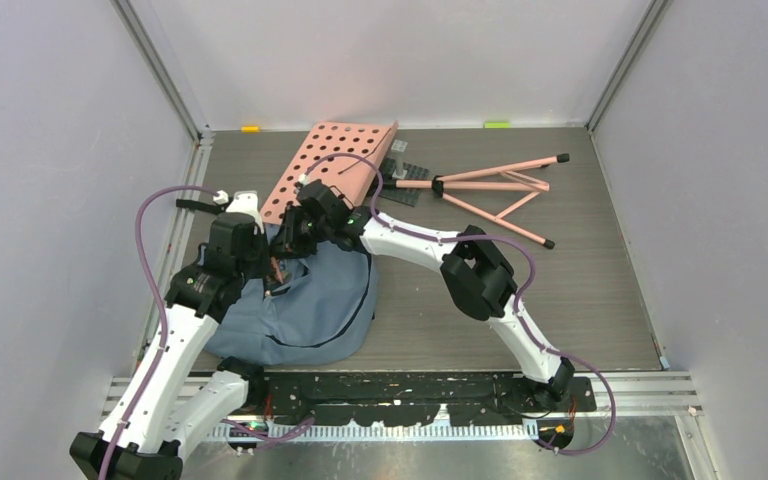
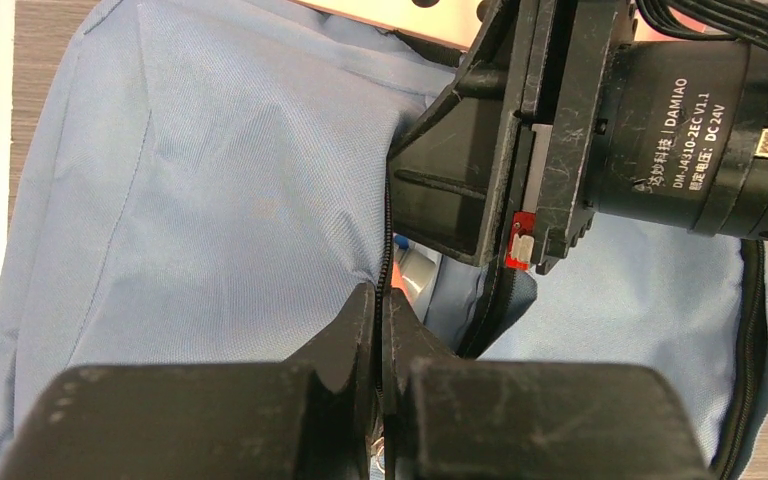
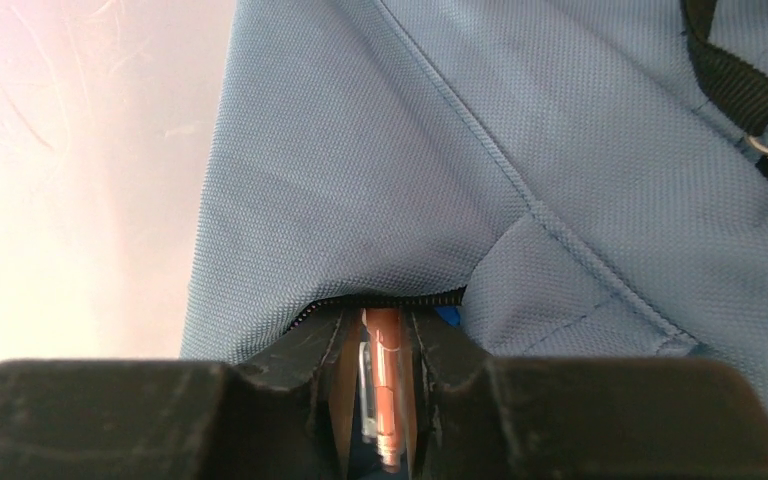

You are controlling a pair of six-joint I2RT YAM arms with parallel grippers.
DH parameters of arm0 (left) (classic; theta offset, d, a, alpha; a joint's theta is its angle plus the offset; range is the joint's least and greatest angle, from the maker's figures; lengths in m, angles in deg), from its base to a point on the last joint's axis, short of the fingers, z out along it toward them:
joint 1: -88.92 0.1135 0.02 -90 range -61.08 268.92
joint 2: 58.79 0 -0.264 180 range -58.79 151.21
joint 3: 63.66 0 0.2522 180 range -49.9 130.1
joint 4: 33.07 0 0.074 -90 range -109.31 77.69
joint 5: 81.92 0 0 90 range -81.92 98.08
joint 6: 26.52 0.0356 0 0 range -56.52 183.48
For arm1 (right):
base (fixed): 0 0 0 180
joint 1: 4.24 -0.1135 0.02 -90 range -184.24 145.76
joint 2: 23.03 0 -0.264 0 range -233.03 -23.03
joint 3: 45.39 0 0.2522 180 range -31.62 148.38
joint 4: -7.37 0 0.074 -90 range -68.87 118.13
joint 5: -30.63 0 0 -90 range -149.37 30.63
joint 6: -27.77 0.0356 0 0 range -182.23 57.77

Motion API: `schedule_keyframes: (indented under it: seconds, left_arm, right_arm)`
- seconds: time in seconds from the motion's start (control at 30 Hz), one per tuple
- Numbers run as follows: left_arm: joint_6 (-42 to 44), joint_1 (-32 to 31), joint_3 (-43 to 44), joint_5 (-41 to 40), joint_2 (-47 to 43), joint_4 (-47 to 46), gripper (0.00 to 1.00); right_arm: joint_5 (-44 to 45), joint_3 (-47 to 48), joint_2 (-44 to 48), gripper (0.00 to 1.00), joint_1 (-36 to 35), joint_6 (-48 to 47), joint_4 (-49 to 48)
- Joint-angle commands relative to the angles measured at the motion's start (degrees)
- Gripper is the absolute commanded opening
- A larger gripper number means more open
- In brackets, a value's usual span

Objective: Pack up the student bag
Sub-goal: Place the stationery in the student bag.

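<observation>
The blue-grey student bag [image 1: 315, 310] lies at the near left of the table, its black zipper partly undone. My left gripper [image 2: 380, 295] is shut on the zipper edge of the bag [image 2: 210, 200], pinching the fabric at the mouth. My right gripper [image 3: 380, 322] reaches in from the right, its tips at the opening of the bag [image 3: 380, 150]. An orange pen [image 3: 384, 375] with a clear clip sits between its fingers, pointing into the slit. From above, the two grippers [image 1: 278, 268] [image 1: 290, 238] meet over the bag's top. The bag's inside is hidden.
A pink perforated board [image 1: 330, 165] leans behind the bag. To its right lie a pink folding tripod stand [image 1: 500, 190] and a dark flat plate [image 1: 407, 182]. White walls enclose the table on three sides.
</observation>
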Motion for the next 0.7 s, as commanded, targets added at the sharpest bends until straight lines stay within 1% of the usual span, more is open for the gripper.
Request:
schedule_keyframes:
  seconds: [0.0, 0.07, 0.13, 0.27, 0.37, 0.43, 0.5, 0.53, 0.57, 0.63, 0.67]
  left_arm:
    - [-1.23, -0.21, 0.92, 2.82, -1.69, -3.45, 0.00]
    - [-1.27, -0.19, 0.99, 2.79, -1.65, -3.49, 0.00]
    - [-1.23, -0.19, 1.05, 2.71, -1.66, -3.47, 0.00]
    - [-1.16, -0.19, 0.99, 2.22, -1.98, -3.38, 0.00]
    - [-1.03, -0.19, 0.99, 1.46, -2.46, -3.44, 0.00]
    - [-1.05, -0.19, 0.83, 1.20, -2.83, -3.51, 0.00]
    - [-1.10, -0.19, 0.73, 1.07, -3.16, -3.54, 0.00]
    - [-1.13, -0.19, 0.66, 0.91, -3.23, -3.61, 0.00]
    - [-1.14, -0.19, 0.64, 0.73, -3.31, -3.64, 0.00]
    - [-1.02, -0.21, 0.63, 0.40, -3.36, -3.69, 0.00]
    - [-0.86, -0.19, 0.63, 0.09, -3.28, -3.64, 0.00]
  right_arm:
    - [5.67, -0.36, 3.38, 0.29, 0.07, -3.16, -2.84]
    - [6.49, -0.48, 4.03, 0.34, 0.03, -4.01, -2.08]
    - [7.08, -0.45, 4.43, 0.37, -0.02, -4.68, -1.25]
    - [8.61, -1.10, 6.13, 0.37, -0.32, -6.94, 0.13]
    - [10.64, -2.38, 9.00, 0.37, -1.01, -10.69, 1.93]
    - [11.29, -5.22, 12.33, 0.37, -1.45, -12.44, 2.38]
    - [11.36, -11.45, 16.91, 0.37, -1.66, -14.22, 2.13]
    - [11.94, -13.25, 20.52, 0.38, -1.76, -14.89, 2.09]
    - [12.40, -17.01, 22.40, 0.38, -1.81, -16.39, 2.10]
    - [13.37, -22.18, 29.91, 0.40, -1.77, -19.52, 3.11]
    - [13.79, -23.62, 31.66, 0.41, -1.75, -21.78, 4.91]
